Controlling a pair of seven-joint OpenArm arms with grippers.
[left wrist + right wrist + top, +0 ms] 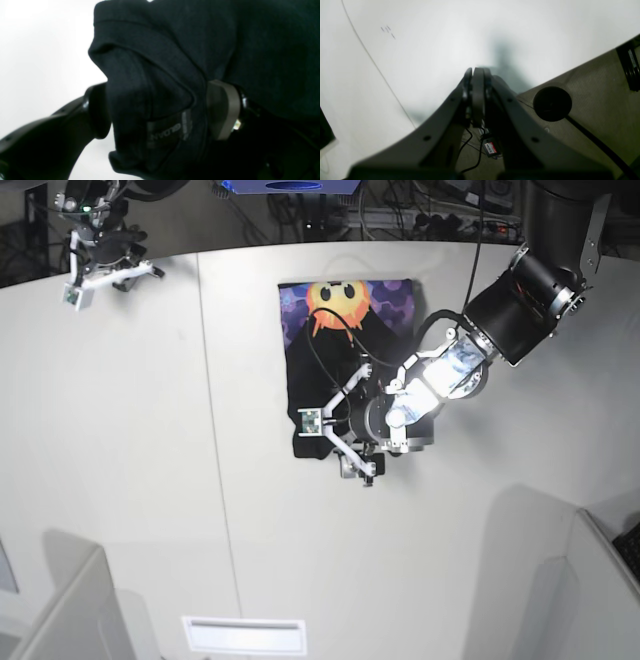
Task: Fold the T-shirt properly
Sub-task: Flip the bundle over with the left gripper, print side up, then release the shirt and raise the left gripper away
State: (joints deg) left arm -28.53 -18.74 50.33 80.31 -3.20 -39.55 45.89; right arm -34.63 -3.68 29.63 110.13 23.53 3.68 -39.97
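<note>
The T-shirt [345, 330] lies folded on the white table [150, 480], its orange sun face on purple showing at the far end and black cloth folded over the near part. My left gripper [337, 435] is at the shirt's near edge. In the left wrist view a thick fold of black cloth [155, 82] with a neck label sits between the widely parted fingers [222, 110] of that gripper [160, 112], which is open. My right gripper [108, 272] hangs at the table's far left corner, well away from the shirt. The right gripper [478, 75] is shut and empty.
Grey partitions [60, 610] stand at the near corners, and a white slot [245, 635] lies at the near edge. Cables and equipment line the back. Under the right wrist, the table edge meets carpet with a round black object [552, 103].
</note>
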